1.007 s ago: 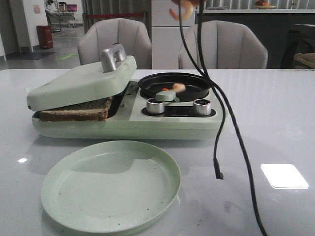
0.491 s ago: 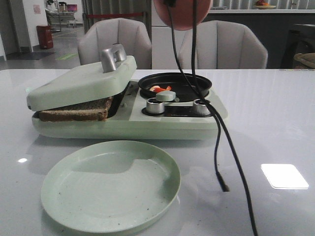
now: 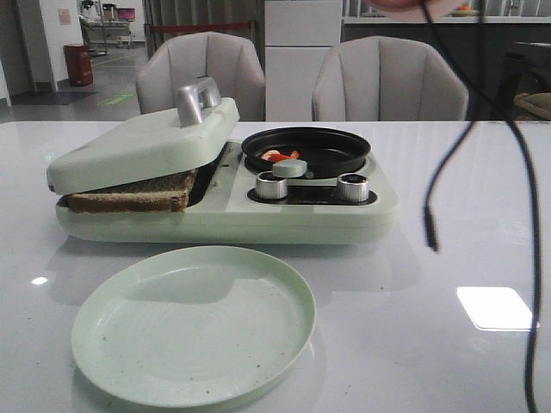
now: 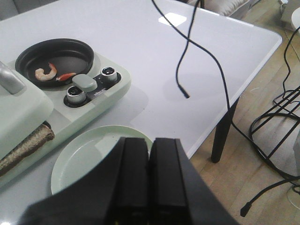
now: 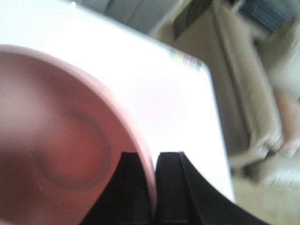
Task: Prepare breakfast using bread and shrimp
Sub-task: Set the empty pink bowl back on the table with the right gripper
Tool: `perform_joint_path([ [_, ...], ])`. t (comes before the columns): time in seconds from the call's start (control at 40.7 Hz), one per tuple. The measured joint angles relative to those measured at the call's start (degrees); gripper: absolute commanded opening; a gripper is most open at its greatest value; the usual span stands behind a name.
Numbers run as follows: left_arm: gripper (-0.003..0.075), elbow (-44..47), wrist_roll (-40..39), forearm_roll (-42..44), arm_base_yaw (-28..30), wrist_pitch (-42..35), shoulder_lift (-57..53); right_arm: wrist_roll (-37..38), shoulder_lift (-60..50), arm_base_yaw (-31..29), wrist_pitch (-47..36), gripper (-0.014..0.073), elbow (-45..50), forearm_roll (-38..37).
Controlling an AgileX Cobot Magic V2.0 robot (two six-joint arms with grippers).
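The bread lies inside the pale green sandwich maker under its part-closed lid; its crust edge shows in the left wrist view. The shrimp lie in the black pan on the maker, also in the left wrist view. My right gripper is shut on the rim of a pink bowl, held high above the table; the bowl's underside shows at the top of the front view. My left gripper is shut and empty, above the green plate.
An empty pale green plate sits in front of the maker. Black cables hang over the right side of the table. Two knobs are on the maker's front. Grey chairs stand behind the table.
The pink bowl has moved right and up, away from the pan, and the hanging cables swung right with it. The shrimp that were falling a second ago now lie in the pan.
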Motion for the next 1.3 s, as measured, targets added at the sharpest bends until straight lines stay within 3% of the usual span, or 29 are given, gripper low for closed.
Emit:
perform_joint_path([
  [0.27, 0.0100, 0.0, 0.0, 0.0, 0.0, 0.0, 0.0, -13.2, -9.8, -16.8, -6.0, 0.0045, 24.0, 25.6],
  [0.491, 0.0100, 0.0, 0.0, 0.0, 0.0, 0.0, 0.0, -28.0, -10.1, -29.0, -13.9, 0.0045, 38.4, 48.2],
  [0.59, 0.0100, 0.0, 0.0, 0.0, 0.0, 0.0, 0.0, -32.4, -9.1, -32.2, -17.6, 0.0045, 43.1, 54.6],
  [0.835, 0.0100, 0.0, 0.0, 0.0, 0.0, 0.0, 0.0, -34.3, -3.1, -33.7, -24.6, 0.0057, 46.2, 57.6],
  [1.105, 0.0100, 0.0, 0.0, 0.0, 0.0, 0.0, 0.0, -34.3, -1.9, -33.7, -26.1, 0.0417, 46.2, 58.5],
  [1.302, 0.0100, 0.0, 0.0, 0.0, 0.0, 0.0, 0.0, -34.3, -9.4, -32.9, -26.4, 0.0430, 46.2, 58.5],
])
